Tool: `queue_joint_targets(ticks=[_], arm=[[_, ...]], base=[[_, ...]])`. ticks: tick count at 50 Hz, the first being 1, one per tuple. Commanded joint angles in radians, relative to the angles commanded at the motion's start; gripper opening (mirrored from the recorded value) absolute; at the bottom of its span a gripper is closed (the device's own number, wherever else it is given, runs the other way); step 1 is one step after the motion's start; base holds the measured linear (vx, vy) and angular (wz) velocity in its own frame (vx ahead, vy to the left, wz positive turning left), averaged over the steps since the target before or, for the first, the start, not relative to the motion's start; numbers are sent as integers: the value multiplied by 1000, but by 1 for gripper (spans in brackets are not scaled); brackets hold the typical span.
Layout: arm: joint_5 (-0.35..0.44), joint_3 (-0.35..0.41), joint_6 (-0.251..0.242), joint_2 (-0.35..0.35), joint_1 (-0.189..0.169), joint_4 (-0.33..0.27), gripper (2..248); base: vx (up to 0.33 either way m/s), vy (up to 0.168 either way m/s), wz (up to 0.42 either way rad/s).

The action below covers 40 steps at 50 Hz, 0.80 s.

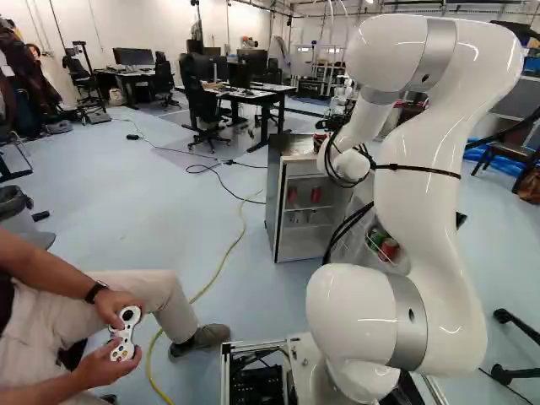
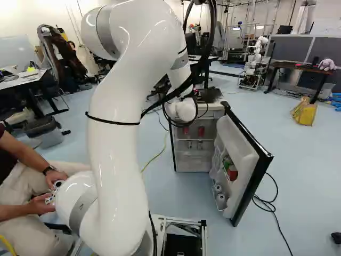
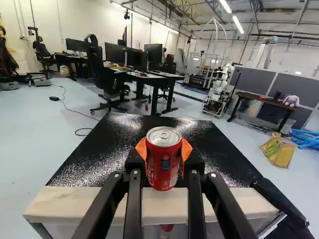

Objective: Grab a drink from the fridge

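Evidently, the gripper [image 1: 327, 133] pinches the red can [image 3: 164, 162] at the fridge's [image 2: 193, 162] top; wrist view shows orange pads [image 3: 141, 148] on both sides. Right base view adds the fridge's open door [image 2: 245, 146], mostly arm-hidden in the left.

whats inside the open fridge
Inside the fridge are two red cans, two silvery items below them, and in its door a green item, a red can and pale round items. Anything behind these is hidden.
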Motion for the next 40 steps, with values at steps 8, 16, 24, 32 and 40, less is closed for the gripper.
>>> queue_joint_targets(ticks=[8, 16, 24, 32, 40], arm=[[0, -5, 0, -8, 1, 0, 87], [0, -6, 0, -9, 1, 0, 87], [0, -6, 0, -9, 1, 0, 116], [0, -6, 0, -9, 1, 0, 149], [0, 0, 0, -5, 0, 0, 221]], base=[[0, 0, 0], [0, 0, 0], [0, 0, 0], [0, 0, 0], [0, 0, 0]])
